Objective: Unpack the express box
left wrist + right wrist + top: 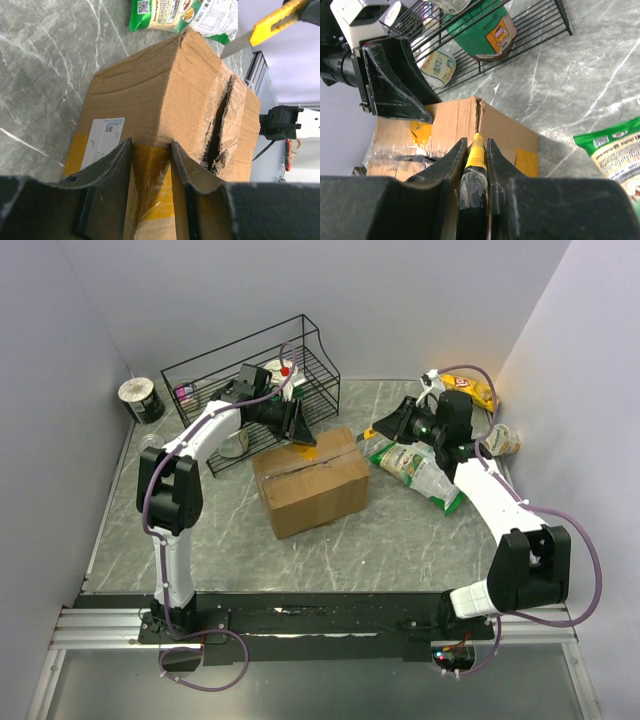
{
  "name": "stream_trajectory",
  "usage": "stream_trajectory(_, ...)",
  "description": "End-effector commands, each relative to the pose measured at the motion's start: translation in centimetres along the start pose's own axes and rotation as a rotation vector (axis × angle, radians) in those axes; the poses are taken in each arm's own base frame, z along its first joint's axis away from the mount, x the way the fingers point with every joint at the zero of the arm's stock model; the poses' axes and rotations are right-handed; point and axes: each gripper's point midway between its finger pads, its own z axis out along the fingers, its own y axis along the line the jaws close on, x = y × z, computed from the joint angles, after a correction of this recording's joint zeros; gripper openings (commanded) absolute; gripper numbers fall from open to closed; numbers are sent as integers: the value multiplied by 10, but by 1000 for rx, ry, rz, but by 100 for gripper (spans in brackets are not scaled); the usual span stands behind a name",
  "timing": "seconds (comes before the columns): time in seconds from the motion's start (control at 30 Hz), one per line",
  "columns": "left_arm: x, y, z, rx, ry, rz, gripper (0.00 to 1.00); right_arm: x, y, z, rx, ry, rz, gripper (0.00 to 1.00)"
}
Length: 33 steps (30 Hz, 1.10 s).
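The express box (310,480), a brown carton with yellow tape, stands mid-table. Its top seam is slit open along a ragged gap (220,125). My left gripper (300,430) grips the box's far top edge, over the yellow tape (151,150). It also shows in the right wrist view (395,85). My right gripper (388,428) is shut on a yellow utility knife (476,150). The knife points at the box's right top corner (480,107). Its blade also shows in the left wrist view (272,22).
A black wire rack (250,370) with packets and a cup stands behind the box. A green snack bag (415,465) lies right of the box. A yellow bag (478,390) and a cup (503,440) sit at the far right. A roll (142,398) stands far left.
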Motion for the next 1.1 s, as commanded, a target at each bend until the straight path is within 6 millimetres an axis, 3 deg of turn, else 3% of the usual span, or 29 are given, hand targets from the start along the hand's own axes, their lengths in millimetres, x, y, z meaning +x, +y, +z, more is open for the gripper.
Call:
stream_trajectory(0.0, 11, 44, 7, -192, 16, -28, 1, 18, 17, -17, -23, 48, -3, 0)
stream_trajectory(0.53, 8, 63, -1, -316, -14, -26, 1, 37, 22, -42, 11, 59, -1, 0)
stream_trajectory(0.73, 9, 61, -2, -313, -13, -23, 1, 38, 25, -49, 13, 50, -26, 0)
stream_trajectory(0.93, 3, 52, -9, -314, -31, 4, 1, 35, 27, -40, 0, 54, -34, 0)
stream_trajectory(1.07, -7, 33, -28, -332, -68, 45, 1, 30, 26, -17, -24, 83, -37, 0)
